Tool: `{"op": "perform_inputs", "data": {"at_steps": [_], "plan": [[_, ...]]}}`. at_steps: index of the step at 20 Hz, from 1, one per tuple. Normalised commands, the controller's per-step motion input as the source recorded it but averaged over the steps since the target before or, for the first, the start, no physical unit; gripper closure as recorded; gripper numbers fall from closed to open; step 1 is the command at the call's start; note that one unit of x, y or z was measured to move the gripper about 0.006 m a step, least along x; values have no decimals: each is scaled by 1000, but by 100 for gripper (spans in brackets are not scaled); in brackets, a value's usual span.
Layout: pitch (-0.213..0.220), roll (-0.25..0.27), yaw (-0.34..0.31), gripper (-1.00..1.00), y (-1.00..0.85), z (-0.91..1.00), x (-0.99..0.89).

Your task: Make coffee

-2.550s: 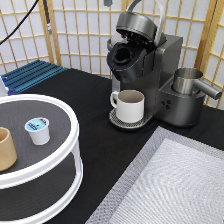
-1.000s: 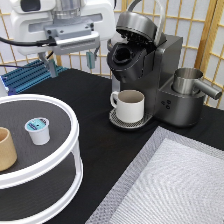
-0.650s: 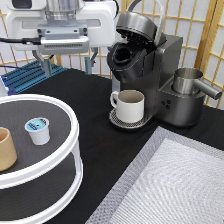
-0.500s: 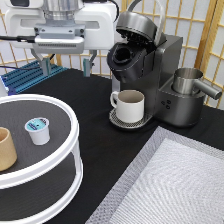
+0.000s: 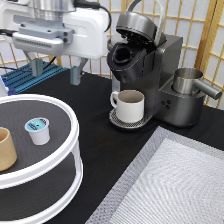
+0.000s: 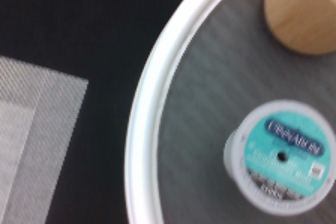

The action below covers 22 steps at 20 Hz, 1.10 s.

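The coffee pod [image 5: 38,130], small and white with a teal foil top, stands on the upper deck of a round white-rimmed tray [image 5: 71,120] at the exterior view's left. The wrist view shows the pod [image 6: 281,155] from above, just inside the tray's rim [image 6: 146,150]. My gripper [image 5: 55,71] hangs open low by the tray's far side, holding nothing. A cream-white mug [image 5: 131,106] sits on the drip plate of the dark coffee machine [image 5: 155,65], whose lid is raised.
A tan handleless cup [image 5: 6,149] stands on the tray beside the pod and shows in the wrist view as the tan cup [image 6: 304,25]. A steel pitcher [image 5: 189,82] sits right of the machine. A grey mat [image 5: 175,185] covers the bottom right. A blue rack [image 5: 25,77] lies behind the tray.
The arm has come into view from the top and lowered, drifting left toward the tray. The fingers stay open. Pod, cup and mug have not moved.
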Motion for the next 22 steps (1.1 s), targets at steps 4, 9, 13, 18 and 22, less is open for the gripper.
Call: {"op": "perform_inputs", "data": {"at_steps": [4, 9, 13, 18, 22], "plan": [[-239, 0, -100, -100, -544, -294, -424], [-169, 32, -72, -100, -359, -587, -559], [-86, 35, -51, -100, -24, -455, -420], [-21, 32, -37, -100, 183, -177, -151], [-11, 2, -64, -100, 244, 0, 99]]}}
